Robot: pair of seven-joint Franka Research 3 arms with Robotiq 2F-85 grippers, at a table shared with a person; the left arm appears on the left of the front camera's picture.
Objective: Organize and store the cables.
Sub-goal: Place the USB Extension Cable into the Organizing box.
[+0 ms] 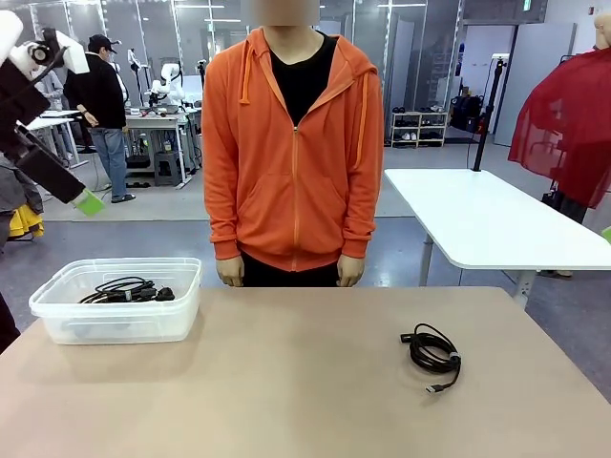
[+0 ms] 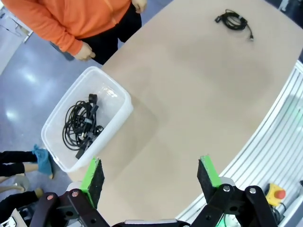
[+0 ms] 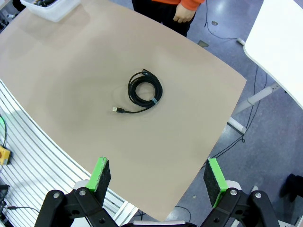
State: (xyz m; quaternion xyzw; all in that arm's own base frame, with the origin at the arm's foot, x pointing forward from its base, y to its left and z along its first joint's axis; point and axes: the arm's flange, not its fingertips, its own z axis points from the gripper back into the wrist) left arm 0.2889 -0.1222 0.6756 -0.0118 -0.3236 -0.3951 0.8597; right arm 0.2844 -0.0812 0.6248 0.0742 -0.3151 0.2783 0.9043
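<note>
Both arms are up high, well clear of the table point(image 1: 286, 401). The left gripper point(image 2: 149, 175) hangs above the table's near edge with its green pads point(image 2: 93, 176) spread wide apart and nothing between them. In the front view that arm slants down from the upper left corner, one green pad showing above and beyond the bin point(image 1: 115, 322). The clear plastic bin sits on the table's left end, and inside it lies a tangle of black cables point(image 2: 81, 125), plugs showing among the loops. Over on the other side, the right gripper point(image 3: 157, 175) looks down from well above, fingers parted just as wide and empty. One loose cable point(image 3: 145, 90) is out on the bare tabletop toward the right end, well apart from the bin. It is a neat black coil with a pale tie round one side, and a short tail runs out to a plug lying flat. At the far edge the person in the orange hoodie point(image 1: 294, 143) stands facing the robot, arms down, hands point(image 1: 230, 272) hanging at the sides, touching nothing.
</note>
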